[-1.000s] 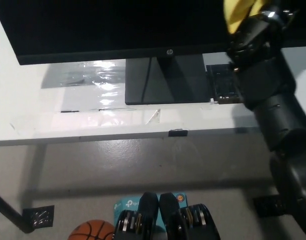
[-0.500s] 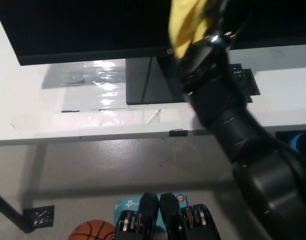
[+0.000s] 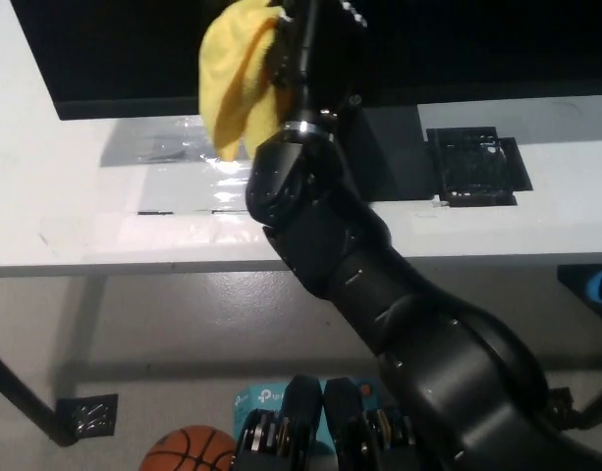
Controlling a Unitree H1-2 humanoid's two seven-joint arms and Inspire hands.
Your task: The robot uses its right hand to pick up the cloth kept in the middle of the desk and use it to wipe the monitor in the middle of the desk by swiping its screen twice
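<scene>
Wiping step in hand: my right hand (image 3: 305, 44), closed on the yellow cloth (image 3: 234, 83), presses it to the monitor (image 3: 114, 49) at 12 o'clock. Next: steady swipe w/ contact kept.

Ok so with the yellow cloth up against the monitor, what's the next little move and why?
Probably keep sweeping the yellow cloth toward the robot's left: the right hand holds it against the monitor, and dark screen remains on that side.
</scene>
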